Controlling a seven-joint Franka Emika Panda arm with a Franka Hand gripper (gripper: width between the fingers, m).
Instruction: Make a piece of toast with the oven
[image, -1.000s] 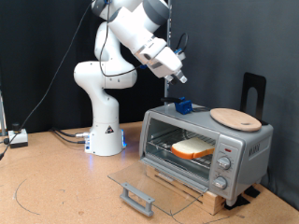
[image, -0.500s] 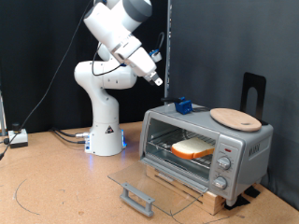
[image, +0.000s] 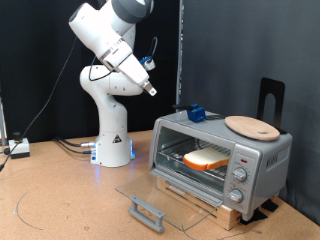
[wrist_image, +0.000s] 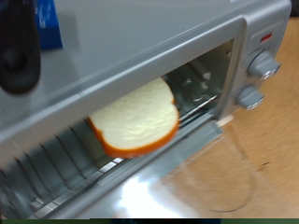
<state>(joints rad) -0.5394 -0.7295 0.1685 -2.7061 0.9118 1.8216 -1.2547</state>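
The claw (image: 150, 90) now hangs in the upper middle of the exterior view, high above the worktop (image: 60, 195) and about in line with the oven's left end. Over the last second it has swung level and away from a spot just above the oven's roof, and it carries nothing; it is too small and dark here to tell whether its fingers stand wide or narrow. In the wrist view no fingers show at all. The piece of toast (image: 207, 158) lies on the wire rack (wrist_image: 65, 159) inside the oven, apart from the claw, and in the wrist view it sits behind the front edge of the opening. The glass door (image: 160, 195) is folded down flat towards the bottom of the frame, so the oven stands open. A round wooden board (image: 251, 126) and a small blue object (image: 197, 114) rest on the oven's roof. By this showing, the loading of the bread looks done, while the door is not yet shut.
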